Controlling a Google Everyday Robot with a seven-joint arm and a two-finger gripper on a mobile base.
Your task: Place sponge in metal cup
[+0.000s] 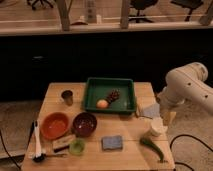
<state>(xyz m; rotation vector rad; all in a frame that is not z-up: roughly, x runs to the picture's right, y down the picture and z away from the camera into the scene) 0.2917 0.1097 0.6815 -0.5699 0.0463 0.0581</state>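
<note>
The blue-grey sponge (112,142) lies flat near the front edge of the wooden table (130,157). The metal cup (67,96) stands upright at the back left, beside the green tray. My gripper (167,119) hangs from the white arm (186,85) at the table's right edge, pointing down. It is to the right of and behind the sponge, apart from it and far from the cup.
A green tray (109,103) holds an orange (102,104) and dark grapes (114,95). An orange bowl (54,125), a dark red bowl (84,123), a small green cup (76,146), a white cup (156,129), a green vegetable (153,147) and a brush (37,139) stand around.
</note>
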